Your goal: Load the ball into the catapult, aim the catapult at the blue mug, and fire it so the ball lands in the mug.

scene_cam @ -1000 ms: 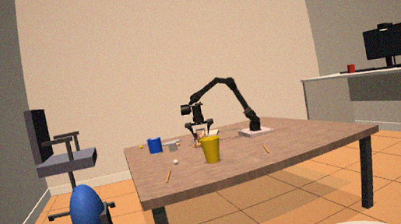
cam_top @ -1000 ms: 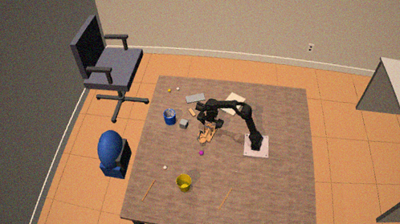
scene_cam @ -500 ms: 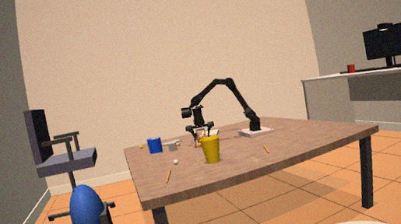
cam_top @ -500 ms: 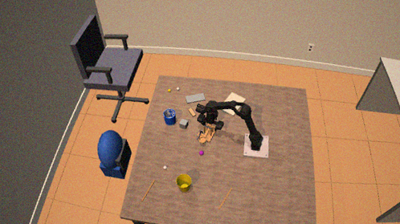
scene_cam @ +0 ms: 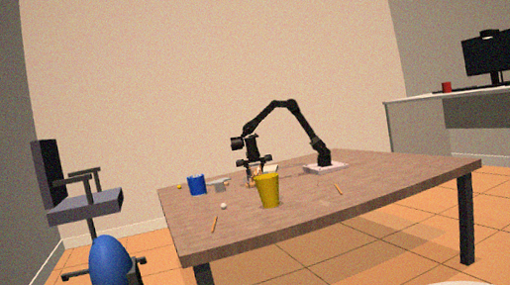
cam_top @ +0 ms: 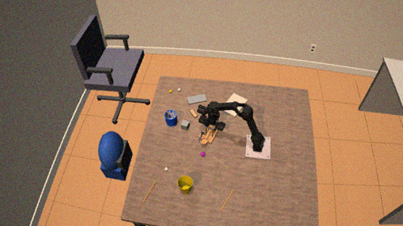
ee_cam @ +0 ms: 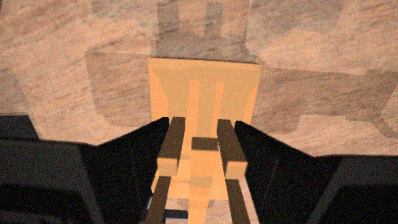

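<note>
While the gripper (ee_cam: 199, 150) is clenched on the catapult (cam_top: 208, 135) frame near the table's (cam_top: 272, 207) middle, the wood looks stiff and light; side rails suit holding.

Yellow cup (cam_top: 185, 183), office chair (cam_top: 104, 65)

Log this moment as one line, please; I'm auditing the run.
phase: grasping catapult | gripper: shut on catapult frame | purple ball: on table, not loaded | blue mug: upright
</note>
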Controlling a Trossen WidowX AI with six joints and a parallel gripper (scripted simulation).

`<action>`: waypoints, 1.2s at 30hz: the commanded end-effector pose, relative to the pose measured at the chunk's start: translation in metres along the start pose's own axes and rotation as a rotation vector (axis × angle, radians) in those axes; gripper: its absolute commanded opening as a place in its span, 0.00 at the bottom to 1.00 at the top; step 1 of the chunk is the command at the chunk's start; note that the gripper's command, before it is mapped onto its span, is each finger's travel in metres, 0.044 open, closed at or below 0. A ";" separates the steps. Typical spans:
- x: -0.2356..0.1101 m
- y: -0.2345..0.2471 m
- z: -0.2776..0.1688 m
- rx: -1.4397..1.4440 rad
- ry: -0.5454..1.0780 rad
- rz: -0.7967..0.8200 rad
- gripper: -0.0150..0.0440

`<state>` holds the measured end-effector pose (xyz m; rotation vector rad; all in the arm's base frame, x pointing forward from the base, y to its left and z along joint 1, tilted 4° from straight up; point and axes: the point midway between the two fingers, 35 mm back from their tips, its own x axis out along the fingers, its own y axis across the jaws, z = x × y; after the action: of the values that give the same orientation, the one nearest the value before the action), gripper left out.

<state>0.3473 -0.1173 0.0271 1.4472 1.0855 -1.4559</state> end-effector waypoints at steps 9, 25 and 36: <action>-0.050 0.000 0.000 -0.023 0.000 0.000 0.25; -0.048 0.007 -0.001 -0.564 -0.001 0.000 0.25; -0.048 0.022 -0.008 -0.825 -0.002 0.002 0.25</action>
<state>0.3667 -0.1193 0.0681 0.8672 1.4541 -0.8535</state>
